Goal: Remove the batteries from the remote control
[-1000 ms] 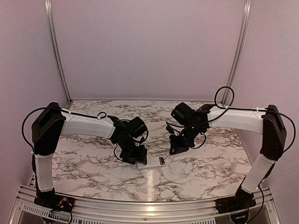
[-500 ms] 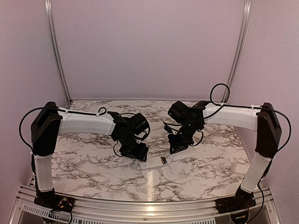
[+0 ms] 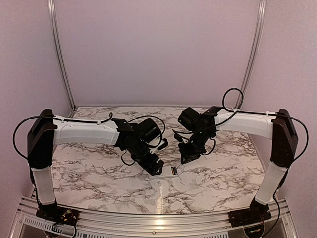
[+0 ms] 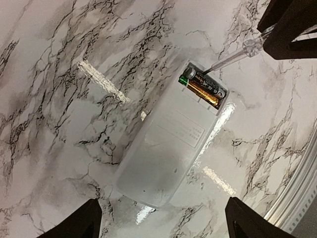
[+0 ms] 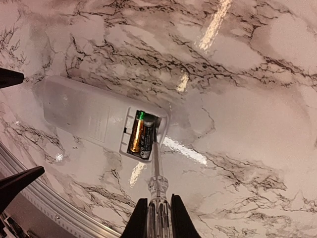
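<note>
remote (image 4: 168, 148): both batteries (image 4: 203, 87) seated inside
right tool (image 5: 157, 218): clamped on screwdriver (image 5: 157, 186), tip at batteries
left tool (image 4: 166, 218): wide open, empty; now further over remote

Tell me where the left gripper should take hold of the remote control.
Clamp the remote control across its long edges at the plain end, coming straight down: it lies flat, and the screwdriver is at the batteries at the other end.
</note>
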